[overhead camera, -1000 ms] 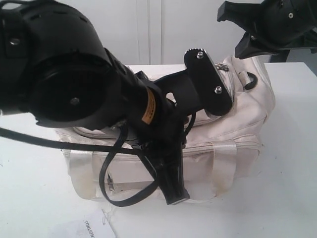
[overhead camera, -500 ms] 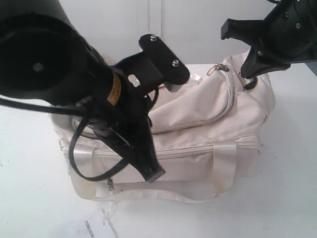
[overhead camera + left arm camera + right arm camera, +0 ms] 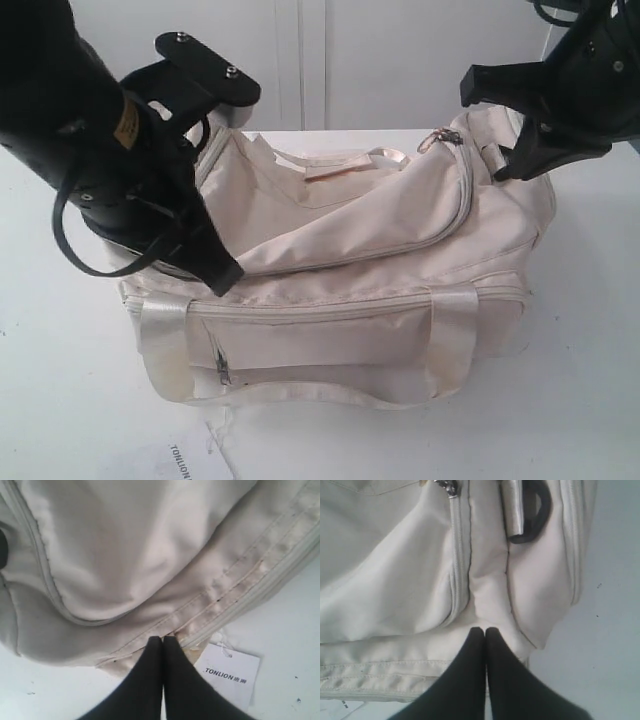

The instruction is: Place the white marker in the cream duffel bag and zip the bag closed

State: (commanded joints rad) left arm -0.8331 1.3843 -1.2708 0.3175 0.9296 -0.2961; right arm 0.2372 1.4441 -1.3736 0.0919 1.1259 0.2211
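Observation:
The cream duffel bag (image 3: 380,250) lies on the white table, its curved top zip running to a pull (image 3: 447,137) at the right end. No dark gap shows along the zip line. The white marker is out of view. My left gripper (image 3: 224,278) is shut and empty, its tips (image 3: 163,639) just above the bag's front left edge. My right gripper (image 3: 514,170) is shut and empty too, hovering over the bag's right end (image 3: 485,630) near the zip pull (image 3: 451,487) and a black end ring (image 3: 535,515).
A white paper tag printed TONLION (image 3: 232,672) lies on the table in front of the bag's left corner (image 3: 190,460). The bag's shiny straps (image 3: 450,330) hang down its front. A white wall stands behind the table.
My left arm has swung left and back from in front of the camera, uncovering the bag's top. The right arm has shifted slightly lower at the bag's right end.

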